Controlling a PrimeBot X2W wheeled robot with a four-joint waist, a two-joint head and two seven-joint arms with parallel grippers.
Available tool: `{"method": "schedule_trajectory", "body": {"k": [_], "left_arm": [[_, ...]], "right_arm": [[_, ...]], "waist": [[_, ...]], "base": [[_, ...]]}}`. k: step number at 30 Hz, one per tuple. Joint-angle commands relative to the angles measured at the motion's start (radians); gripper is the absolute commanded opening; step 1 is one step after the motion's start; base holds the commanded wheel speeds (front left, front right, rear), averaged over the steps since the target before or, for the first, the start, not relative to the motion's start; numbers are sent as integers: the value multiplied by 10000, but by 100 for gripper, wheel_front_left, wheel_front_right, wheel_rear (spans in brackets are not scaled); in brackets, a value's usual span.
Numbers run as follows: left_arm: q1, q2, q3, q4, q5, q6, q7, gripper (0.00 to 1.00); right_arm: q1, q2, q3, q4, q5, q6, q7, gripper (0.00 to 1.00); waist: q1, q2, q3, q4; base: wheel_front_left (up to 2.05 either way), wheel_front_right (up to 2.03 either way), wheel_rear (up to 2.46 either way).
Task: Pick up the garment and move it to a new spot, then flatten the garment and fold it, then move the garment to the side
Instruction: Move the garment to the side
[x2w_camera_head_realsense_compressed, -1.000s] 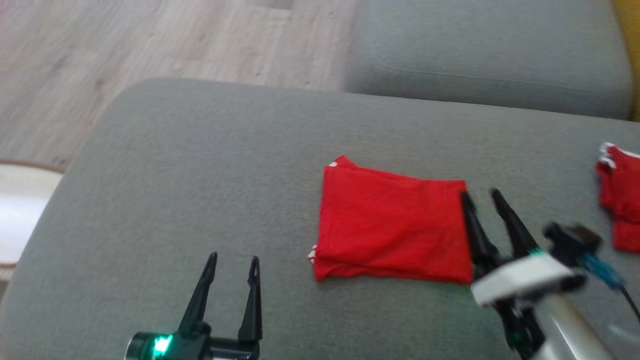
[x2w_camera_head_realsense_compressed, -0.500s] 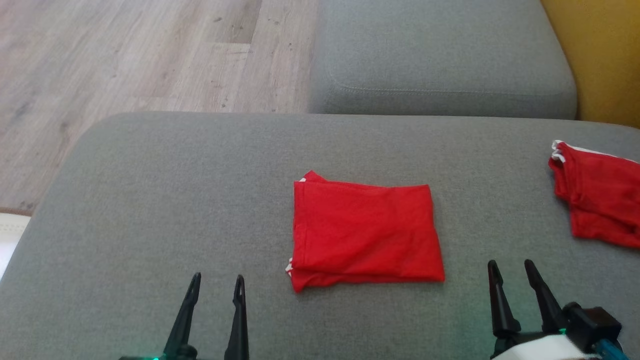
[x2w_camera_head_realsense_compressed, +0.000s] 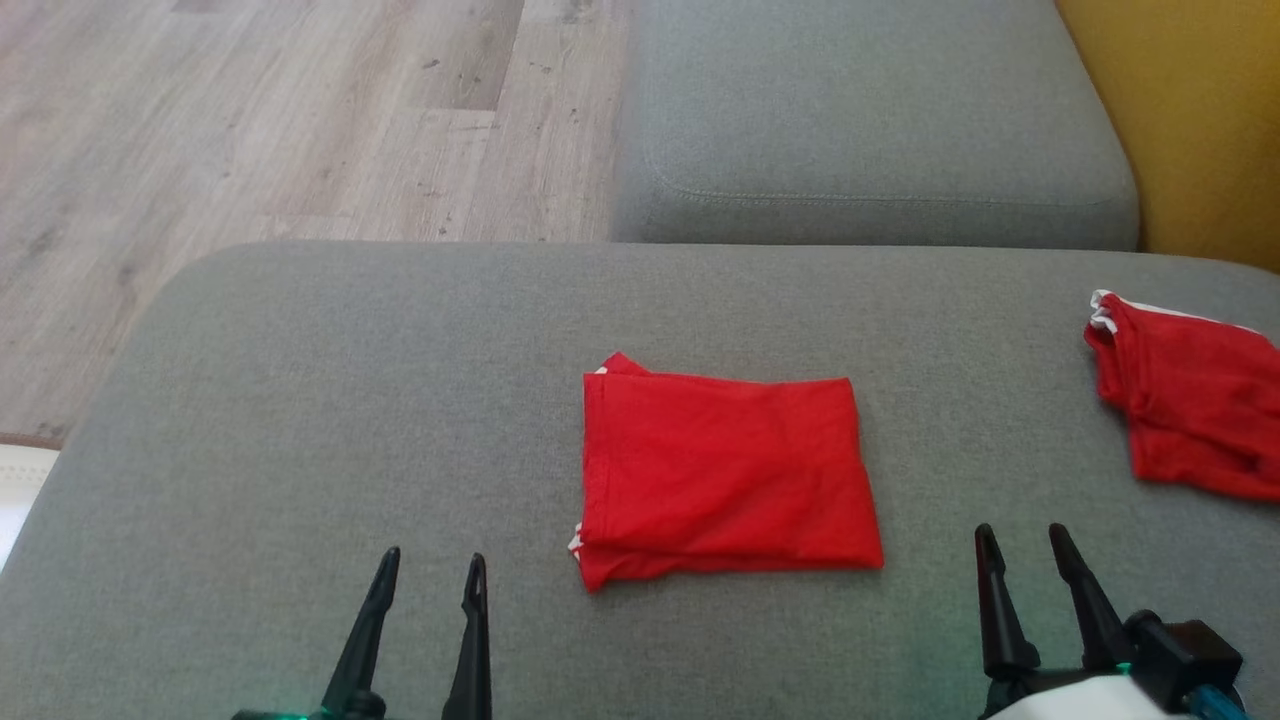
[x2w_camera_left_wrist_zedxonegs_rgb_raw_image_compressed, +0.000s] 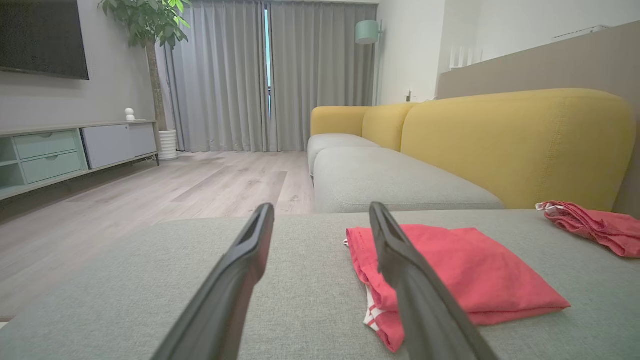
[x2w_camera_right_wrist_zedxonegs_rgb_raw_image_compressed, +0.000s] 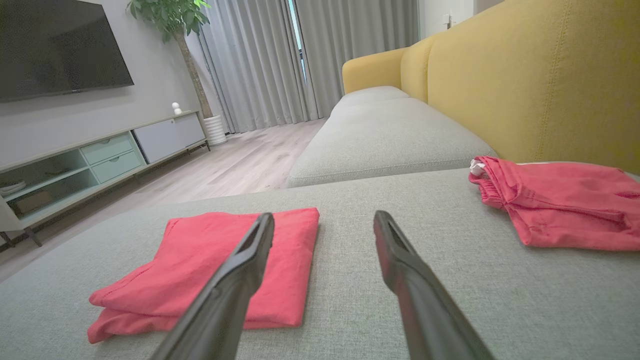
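A red garment lies folded into a neat rectangle in the middle of the grey sofa cushion, with a bit of white trim at its near left corner. It also shows as the folded garment in the left wrist view and the folded garment in the right wrist view. My left gripper is open near the cushion's front edge, left of the garment and apart from it. On the other side, my right gripper is open and empty, near the garment's right front corner.
A second red garment lies crumpled at the cushion's right edge, next to the yellow backrest. Another grey seat cushion lies beyond, and wooden floor lies to the left. A TV cabinet stands across the room.
My right gripper has pulled back from the garment's right edge to the lower right. The camera shifted as well. The folded garment stays where it was.
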Motion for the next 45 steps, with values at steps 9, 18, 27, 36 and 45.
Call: {"method": "schedule_trajectory", "body": {"k": [9,18,27,36,45], "left_arm": [[-189,-114,345,-200,20,-34,-95,100],[-234,-118,275,-161,-5,-54,-95,100],[-493,-119,64,-89,-238,39,-95,100],[-1213,-119,-335,-12,-369,66,-95,100],[-1802,-119,-731,143,-514,143,-95,100]], "right_arm": [[-164,-56,237,-363,-94,-7,-108,100],[-132,-54,322,-335,34,-7,-108,100],[-1015,-268,1008,869,437,-7,-104,100],[-3764,-828,1755,2611,2944,-7,2213,100],[-5172,-1205,1774,3882,5031,-7,4590,100]], "waist": [[0,0,-84,-26],[0,0,90,165],[0,0,940,388],[0,0,2130,535],[0,0,2591,708]], "base": [[0,0,0],[0,0,0],[0,0,0],[0,0,0],[0,0,0]]}}
